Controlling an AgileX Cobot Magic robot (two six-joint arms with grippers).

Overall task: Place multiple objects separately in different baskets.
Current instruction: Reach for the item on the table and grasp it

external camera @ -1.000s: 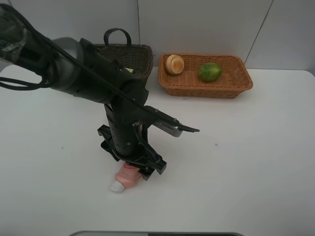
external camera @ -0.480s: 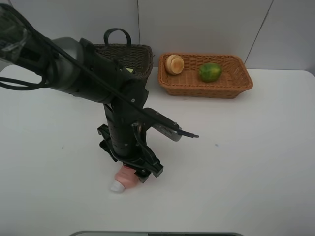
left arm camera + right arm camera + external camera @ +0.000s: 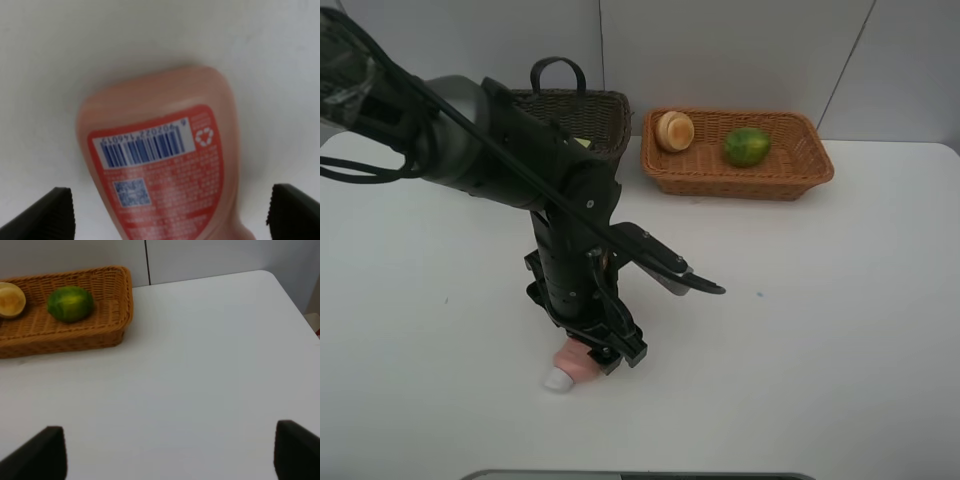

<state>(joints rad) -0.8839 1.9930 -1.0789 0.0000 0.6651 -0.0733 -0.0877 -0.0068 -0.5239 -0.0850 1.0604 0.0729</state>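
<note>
Pickup of the pink squeeze tube [image 3: 155,150] is what's on, i reckon; left gripper [image 3: 166,214] gapes open with the tube lying between its jaws, untouched; next it needs closing, then lifting toward the dark wicker basket [image 3: 610,103] probably.

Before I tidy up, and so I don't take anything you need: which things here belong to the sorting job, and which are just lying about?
Job:
tube
lime
tan fruit
tan basket
dark basket

Not the job:
table
wall
</note>
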